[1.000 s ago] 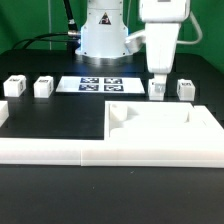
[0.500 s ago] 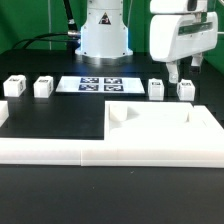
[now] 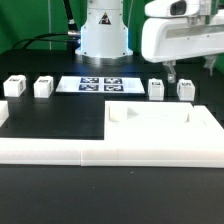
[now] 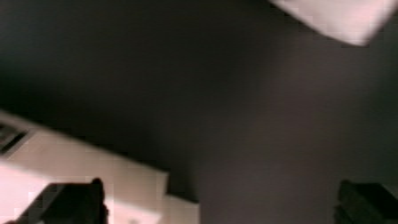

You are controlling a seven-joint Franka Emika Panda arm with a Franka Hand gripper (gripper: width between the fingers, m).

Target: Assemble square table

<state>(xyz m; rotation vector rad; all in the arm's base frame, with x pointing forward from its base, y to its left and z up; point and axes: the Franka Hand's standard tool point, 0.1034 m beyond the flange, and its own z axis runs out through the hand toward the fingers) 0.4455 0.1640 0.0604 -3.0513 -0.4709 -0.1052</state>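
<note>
We show gripper (image 3: 190,70) hovering above two legs (image 3: 157,89) at exterior view's right; jaws wide, nothing held. Wrist view: fingers (image 4: 68,203) well apart. Tabletop (image 3: 150,104) lies flat nearer camera than these legs, against border rail (image 3: 50,150). Other two legs (image 3: 14,86) stand beyond marker board (image 3: 100,84), exterior view's left.

Arm base (image 3: 105,30) stands white and upright at far centre of my scene. Hand body (image 3: 182,36) sits high, over at exterior view's right. Tool (image 3: 191,68) points down, jaws spread wide, gripping nothing. I see one grey finger (image 3: 170,72) under hand body, the other close to that view's right edge. In wrist view I see both fingertips (image 4: 71,205), dark, blurred, well apart.
</note>
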